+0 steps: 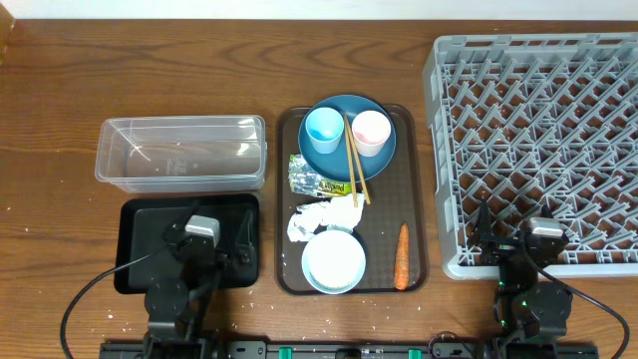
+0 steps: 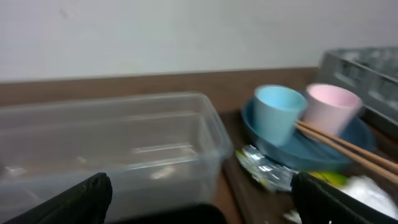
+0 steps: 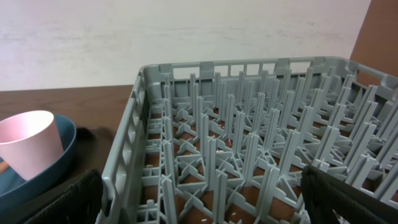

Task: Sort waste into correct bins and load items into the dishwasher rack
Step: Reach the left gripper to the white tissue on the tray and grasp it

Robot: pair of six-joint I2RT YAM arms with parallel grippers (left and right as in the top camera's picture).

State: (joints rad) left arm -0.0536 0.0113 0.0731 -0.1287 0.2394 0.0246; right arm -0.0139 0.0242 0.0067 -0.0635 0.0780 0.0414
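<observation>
Chopsticks (image 1: 356,160) lie as a pair across the dark blue plate (image 1: 324,165). Their long axis runs approx far-to-near, w/ the near ends drifting right, off the rim and onto the brown tray (image 1: 384,199). On the plate the light blue cup (image 1: 324,128) sits left and the pink cup (image 1: 371,131) right, both upright. Just near the plate are the foil scrap (image 1: 302,172) & yellow-green wrapper (image 1: 334,185), then the white tissue (image 1: 317,219) right by the bowl (image 1: 334,261). Carrot (image 1: 402,256) lies right of the bowl, axis far-near, thin tip far. Clear tub (image 1: 181,152) sits left of the brown tray, black tray (image 1: 135,249) on its near side. Rack (image 1: 538,130) is at far right. Left gripper (image 2: 200,193) is over the black tray, jaws wide, holding nothing. Right gripper (image 3: 200,186) is at the rack's near edge, jaws wide, empty.
</observation>
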